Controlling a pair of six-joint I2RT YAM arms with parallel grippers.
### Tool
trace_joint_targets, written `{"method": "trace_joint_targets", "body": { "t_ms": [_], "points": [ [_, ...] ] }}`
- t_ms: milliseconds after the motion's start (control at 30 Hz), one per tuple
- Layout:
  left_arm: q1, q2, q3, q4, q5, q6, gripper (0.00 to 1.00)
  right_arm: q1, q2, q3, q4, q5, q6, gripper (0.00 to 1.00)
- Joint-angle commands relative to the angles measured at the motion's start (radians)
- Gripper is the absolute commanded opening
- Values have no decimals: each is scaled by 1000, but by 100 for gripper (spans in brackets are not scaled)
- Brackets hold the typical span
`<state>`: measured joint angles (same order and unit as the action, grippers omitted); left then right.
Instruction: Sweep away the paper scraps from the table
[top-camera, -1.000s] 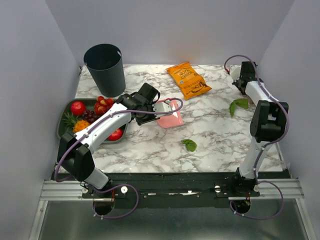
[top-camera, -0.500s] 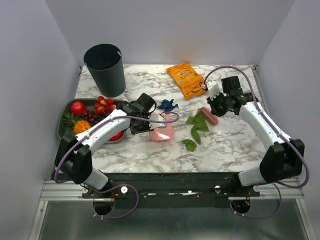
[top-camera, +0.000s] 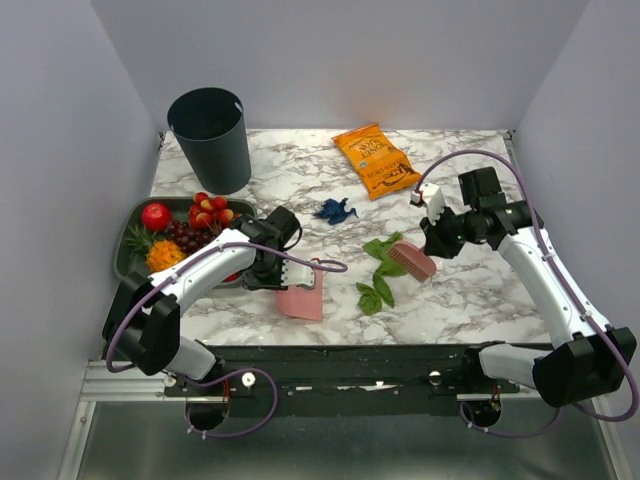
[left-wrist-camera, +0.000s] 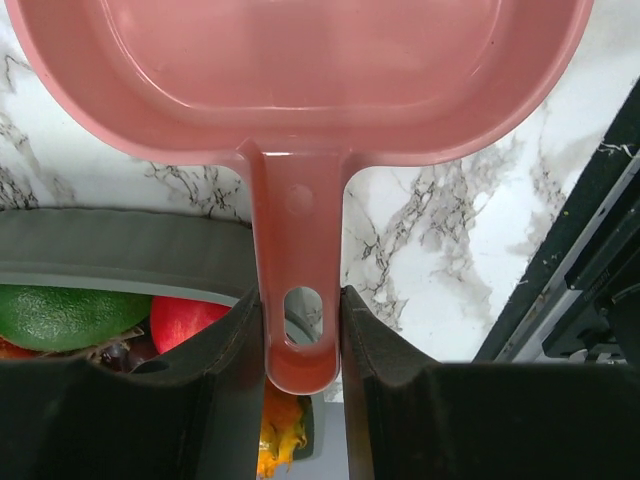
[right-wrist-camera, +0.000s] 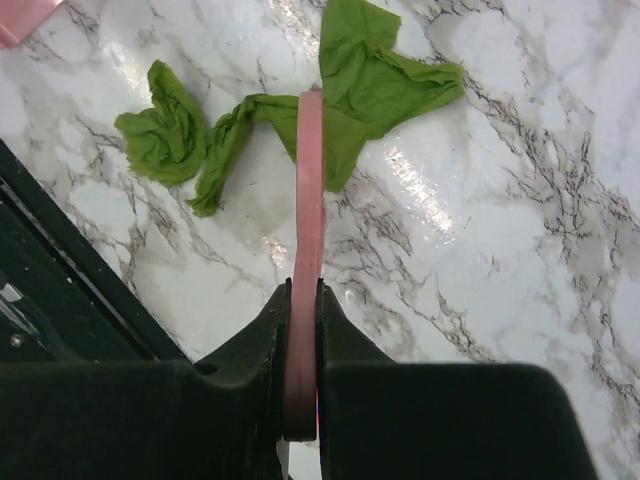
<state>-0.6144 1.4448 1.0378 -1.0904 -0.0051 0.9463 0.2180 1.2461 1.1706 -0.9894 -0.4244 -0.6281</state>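
A white marble-patterned table (top-camera: 470, 300) with grey veins sits between pale walls, and the pink dustpan (top-camera: 300, 300) near its front edge serves as the marker for everything else. The left gripper (left-wrist-camera: 298, 320) is clamped on the dustpan's handle, close to the hanging hole, with the fruit tray (top-camera: 135, 245) just behind it. To the right of the dustpan lie the green paper scraps (top-camera: 381, 250): one small wad is near its right side, and a larger crumpled strip lies a little farther right and back. A blue scrap (top-camera: 335, 210) lies apart from them, behind the dustpan toward the orange snack bag (top-camera: 375, 160). The right gripper (right-wrist-camera: 303, 300) is pinched tight on the handle of a pink brush (top-camera: 410, 260), whose head lies over the larger green piece on the side away from the dustpan. The scraps look very light, soft and springy, so they should slide easily on the glossy top but may roll, unfold or slip under the bristles. They are probably better pushed than gripped, with the brush kept low against their far side and drawn toward the dustpan.
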Motion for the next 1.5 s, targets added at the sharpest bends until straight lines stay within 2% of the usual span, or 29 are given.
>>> {"method": "trace_joint_targets", "body": {
  "t_ms": [0,33,133,233,267,333,433,733,833,967,1000,1067,1133,1300,1467],
  "points": [
    [-13,-21,-5,-62,40,46,0,14,-30,-19,24,31,118,0],
    [-16,-14,-2,-68,37,40,0,14,-28,-8,34,71,227,1],
    [-24,-9,-1,-68,31,31,0,24,-81,-6,66,205,362,1],
    [-41,15,-5,-66,-11,16,0,38,-96,-8,77,464,483,1],
    [-39,25,4,-68,-13,-3,0,38,-85,-12,68,528,495,0],
    [-45,40,14,-63,-1,-27,0,38,-89,-47,77,542,492,1],
    [-68,57,31,-68,37,-58,0,38,-80,-74,78,509,508,1],
    [-148,115,28,14,-22,-174,0,113,-27,-161,120,431,573,1],
    [-157,135,44,26,-33,-210,0,149,12,-140,152,326,616,0],
    [-162,158,70,44,-24,-237,0,204,123,-65,201,104,665,0],
    [-163,166,83,47,-19,-242,0,211,143,-46,207,-7,676,1],
    [-163,186,99,56,-3,-247,0,239,177,10,222,-118,679,1],
    [-165,209,128,63,5,-261,0,261,200,43,219,-128,671,0],
    [-163,229,166,83,77,-293,0,222,181,75,199,-146,683,1],
    [-140,183,148,81,76,-290,0,110,128,138,161,-156,645,1]
  ]
}}
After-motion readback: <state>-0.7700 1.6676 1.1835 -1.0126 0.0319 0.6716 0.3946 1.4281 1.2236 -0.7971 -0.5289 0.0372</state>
